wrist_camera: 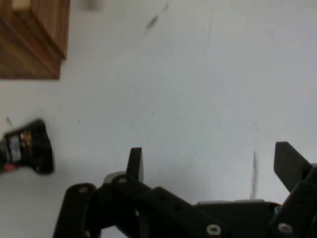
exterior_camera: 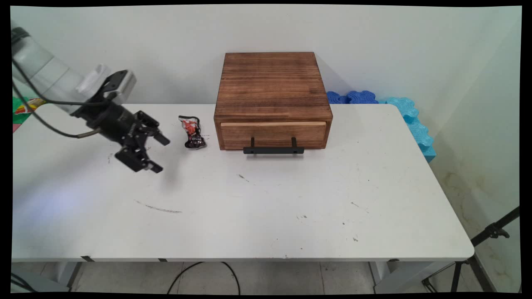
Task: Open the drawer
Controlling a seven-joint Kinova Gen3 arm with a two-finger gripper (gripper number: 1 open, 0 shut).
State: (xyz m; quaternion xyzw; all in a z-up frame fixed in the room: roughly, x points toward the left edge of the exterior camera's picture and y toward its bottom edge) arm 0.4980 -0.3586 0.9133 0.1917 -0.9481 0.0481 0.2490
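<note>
Nearest the camera lies the front margin of the white rectangular table, scuffed with dark streaks and specks. One landmark serves for all placings: the brown wooden drawer box standing at the table's far edge against the wall, its single drawer front carrying a black bar handle and sitting flush with the box.

Left of the box, near its front left corner but not touching it, lies a small crumpled snack packet, black with red and white print, flat on the table surface.

Further left of the box, beyond the packet, hangs the black two-finger gripper on the white arm, tilted downward and toward the box. Its fingers stand spread apart with only bare table between them; nothing is held. The packet lies just beside the gripper on the box side, apart from both fingers. On the hand view the packet sits at the left edge, well outside the finger gap, with a corner of the box above it.

Blue foam pieces lie behind the table, right of the box.
</note>
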